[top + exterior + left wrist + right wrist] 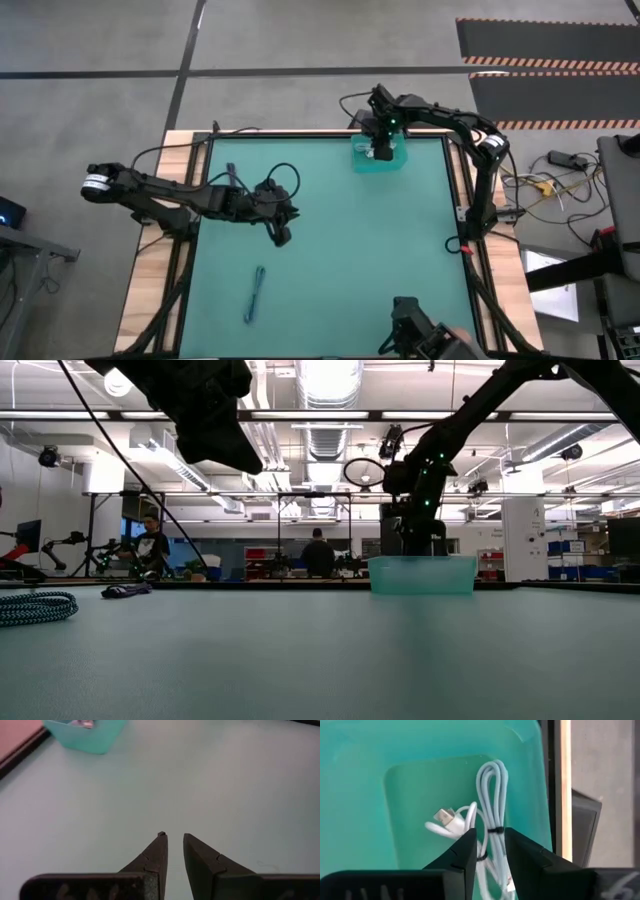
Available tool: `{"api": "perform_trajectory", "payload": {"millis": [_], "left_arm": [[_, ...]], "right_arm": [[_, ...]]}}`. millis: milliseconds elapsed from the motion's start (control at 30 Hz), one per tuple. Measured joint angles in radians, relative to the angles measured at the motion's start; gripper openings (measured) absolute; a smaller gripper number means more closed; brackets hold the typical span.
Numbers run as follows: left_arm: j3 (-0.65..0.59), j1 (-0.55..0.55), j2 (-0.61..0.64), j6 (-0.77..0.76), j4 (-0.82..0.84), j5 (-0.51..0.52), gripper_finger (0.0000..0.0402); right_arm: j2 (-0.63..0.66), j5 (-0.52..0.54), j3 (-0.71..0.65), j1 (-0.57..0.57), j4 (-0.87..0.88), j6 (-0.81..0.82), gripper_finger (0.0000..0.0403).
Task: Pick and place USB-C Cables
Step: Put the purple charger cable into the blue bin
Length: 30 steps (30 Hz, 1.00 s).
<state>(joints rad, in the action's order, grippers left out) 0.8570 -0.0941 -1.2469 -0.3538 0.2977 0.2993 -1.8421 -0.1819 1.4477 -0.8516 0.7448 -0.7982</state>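
The green table (330, 250) fills most of the high view, with the two dark arms reaching in over it. At its far edge sits a small teal bin (380, 160), whose translucent wall also shows in the low view. The right hand (381, 150) hangs right over that bin, its fingers (465, 857) parted a little around a white cable (492, 805): a thin cord folded into long loops, pinched at the middle by a dark tie, with a flat metal plug sticking out to one side. The cable lies on the bin's floor; its lower end is hidden behind the fingers, and whether the fingers touch it cannot be told. The left hand (281, 233) hovers above the bare middle of the table, narrowly parted with nothing between its tips. A blue-grey cable (256, 294), folded into a slim straight bundle, lies on the near left part of the table, well apart from both hands; in the low view its braided end shows at the frame's edge, the rest cut off. A small dark cable (231, 178) lies near the far left edge, partly hidden by the left arm and too small to read in detail.
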Motion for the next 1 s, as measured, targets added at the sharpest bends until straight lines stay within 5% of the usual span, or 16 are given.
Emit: {"api": "perform_trajectory", "payload": {"millis": [400, 600, 1000], "left_arm": [[0.000, 0.003, 0.000, -0.048, 0.027, 0.112, 0.0045], [0.000, 0.021, 0.000, -0.117, 0.099, 0.176, 0.0045], [0.000, 0.108, 0.000, -0.166, 0.199, 0.193, 0.0045]], "right_arm": [[0.180, -0.017, 0.002, 0.056, 0.131, 0.245, 0.0068], [0.260, -0.190, -0.024, 0.116, 0.127, 0.339, 0.0057], [0.384, -0.211, -0.302, 0.356, -0.266, 0.496, 0.0043]]}}
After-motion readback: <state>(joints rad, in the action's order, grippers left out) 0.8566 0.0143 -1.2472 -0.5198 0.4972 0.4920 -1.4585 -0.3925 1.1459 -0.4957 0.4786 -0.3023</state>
